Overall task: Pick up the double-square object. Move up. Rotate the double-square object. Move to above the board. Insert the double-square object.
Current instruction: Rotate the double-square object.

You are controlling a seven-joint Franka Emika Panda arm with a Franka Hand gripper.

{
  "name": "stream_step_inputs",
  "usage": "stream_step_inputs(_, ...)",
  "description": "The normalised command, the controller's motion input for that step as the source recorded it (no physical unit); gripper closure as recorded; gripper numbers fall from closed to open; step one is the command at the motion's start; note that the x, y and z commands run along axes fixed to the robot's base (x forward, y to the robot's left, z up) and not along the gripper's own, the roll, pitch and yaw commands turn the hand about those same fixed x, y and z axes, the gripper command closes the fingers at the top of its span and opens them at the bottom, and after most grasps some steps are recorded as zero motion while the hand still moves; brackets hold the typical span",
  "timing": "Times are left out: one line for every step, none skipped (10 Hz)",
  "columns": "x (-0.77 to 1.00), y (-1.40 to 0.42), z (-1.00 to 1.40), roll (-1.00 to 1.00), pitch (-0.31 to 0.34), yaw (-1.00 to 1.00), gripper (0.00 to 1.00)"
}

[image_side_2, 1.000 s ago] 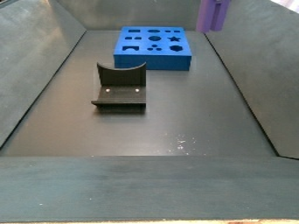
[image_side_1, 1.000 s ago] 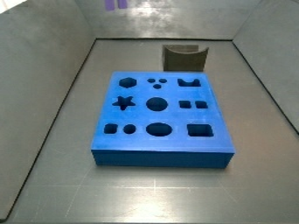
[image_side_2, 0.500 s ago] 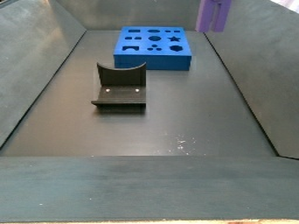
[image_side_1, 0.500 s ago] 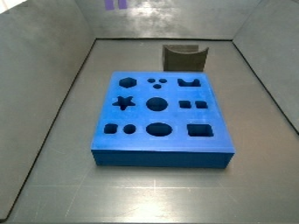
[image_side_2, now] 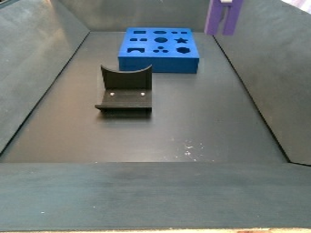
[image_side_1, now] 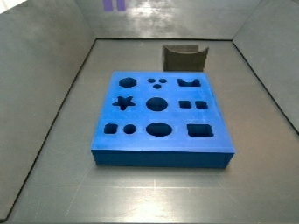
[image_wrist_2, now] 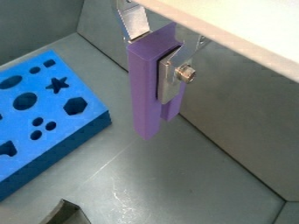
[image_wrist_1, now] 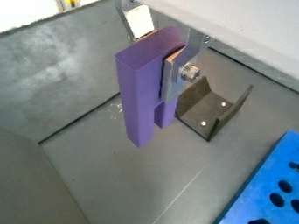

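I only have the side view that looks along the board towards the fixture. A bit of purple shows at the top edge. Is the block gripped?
Observer: Yes. In both wrist views the gripper is shut on the purple block, a silver finger flat against its side.
Operator: Which way does the block hang?
Observer: Long axis pointing down, most of its length below the fingers.
Operator: Is it over the board yet?
Observer: No. In a wrist view the board lies off to one side and bare floor is under the block.
Operator: And the fixture?
Observer: It stands empty, beyond the block in a wrist view.
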Motion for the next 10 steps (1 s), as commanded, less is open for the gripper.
stream_step_inputs(0.02,0.0,-1.0,0.01,-0.016,0.04,1.0)
stream_step_inputs(0.02,0.0,-1.0,0.01,-0.015,0.03,1.0)
stream_step_inputs(0.02,0.01,-1.0,0.02,-0.02,0.03,1.0)
stream_step_inputs(0.02,0.01,-1.0,0.03,-0.029,0.03,1.0)
stream_step_inputs(0.03,0.01,-1.0,0.05,-0.032,0.02,1.0)
stream_step_inputs(0.03,0.01,-1.0,0.06,-0.035,0.02,1.0)
stream_step_inputs(0.03,0.01,-1.0,0.06,-0.034,0.02,1.0)
stream_step_inputs(0.03,0.01,-1.0,0.07,-0.031,0.02,1.0)
stream_step_inputs(0.04,0.01,-1.0,0.08,-0.03,0.02,1.0)
stream_step_inputs(0.04,0.02,-1.0,0.09,-0.034,0.02,1.0)
